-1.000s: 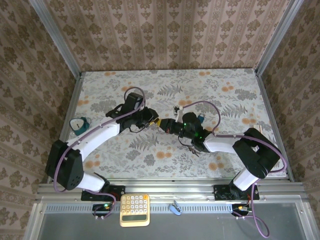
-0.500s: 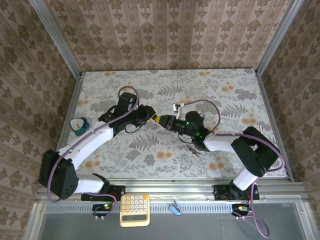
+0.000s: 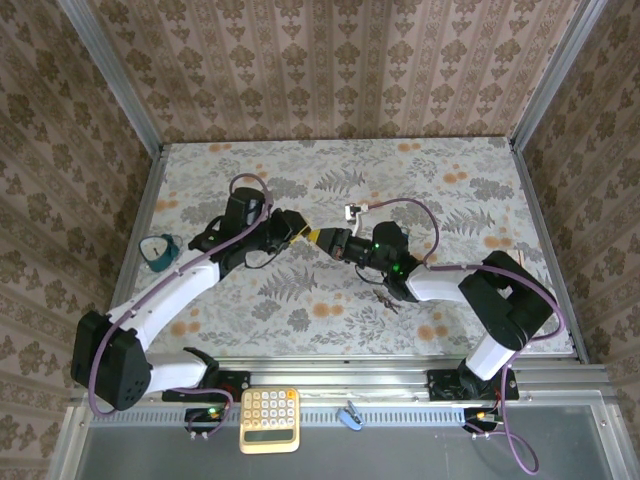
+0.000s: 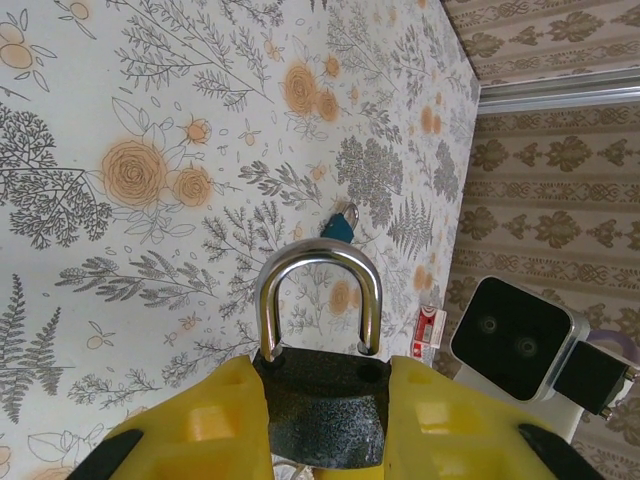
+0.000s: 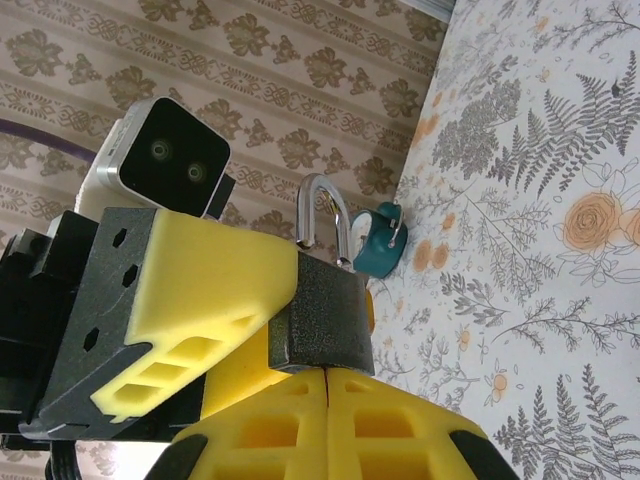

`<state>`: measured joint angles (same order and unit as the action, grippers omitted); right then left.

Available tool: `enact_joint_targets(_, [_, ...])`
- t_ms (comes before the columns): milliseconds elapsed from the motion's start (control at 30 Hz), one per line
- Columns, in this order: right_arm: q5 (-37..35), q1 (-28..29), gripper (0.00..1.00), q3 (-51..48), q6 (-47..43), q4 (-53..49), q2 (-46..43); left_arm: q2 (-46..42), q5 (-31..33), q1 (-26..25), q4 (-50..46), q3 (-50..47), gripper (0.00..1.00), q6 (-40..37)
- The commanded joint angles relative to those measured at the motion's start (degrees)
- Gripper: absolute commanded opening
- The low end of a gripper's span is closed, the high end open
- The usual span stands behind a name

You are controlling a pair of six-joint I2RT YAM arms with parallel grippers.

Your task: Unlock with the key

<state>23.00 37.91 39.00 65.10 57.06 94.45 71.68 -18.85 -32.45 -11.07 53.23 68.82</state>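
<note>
We see the padlock (image 4: 322,405) held above the middle of the table (image 3: 450,190), small loop (image 3: 158,249) at its 9 o'clock, calculator (image 3: 269,419) down at 6

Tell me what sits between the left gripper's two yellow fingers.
The padlock: its dark body is clamped between the left gripper's yellow fingers, with the silver shackle sticking out past them. The left wrist view shows this.

The padlock (image 4: 322,405) has a speckled charcoal body and a shiny silver shackle; the pads (image 4: 215,425) of the jaws are bright yellow. The counter (image 3: 450,180) is white with orange blossoms and grey ferns; at 9 o'clock, a teal band (image 3: 158,249)
</note>
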Motion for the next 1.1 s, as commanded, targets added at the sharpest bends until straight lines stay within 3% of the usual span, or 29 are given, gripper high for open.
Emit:
enact_joint_targets(0, [-2.1,-0.3,0.13,0.5,-3.9,-10.8,-1.1,-2.8,-1.9,0.6,0.8,1.0,0.13,0.3])
enact_joint_targets(233, [-4.1,-0.4,0.32,-0.6,-9.4,-19.7,-4.8,-1.8,-0.9,1.7,-2.0,-0.3,0.13,1.8])
enact_joint_targets(367, [-4.1,-0.6,0.38,-1.1,-11.8,-23.1,-6.5,-1.4,-0.9,2.0,-1.9,-1.1,0.14,2.2])
enact_joint_targets(600, [-5.4,-0.5,0.45,-1.2,-16.1,-27.1,-10.2,-1.2,-0.9,2.0,-1.5,-1.9,0.14,2.9])
enact_joint_targets(833, [-7.2,-0.6,0.41,-0.3,-18.6,-28.6,-10.9,-1.3,-0.2,1.9,-2.2,-2.5,0.19,2.9])
enact_joint_targets(1067, [-16.8,-2.7,0.44,8.2,-25.1,-51.6,-12.2,-2.4,2.6,1.9,-6.8,-3.2,0.32,-0.4])
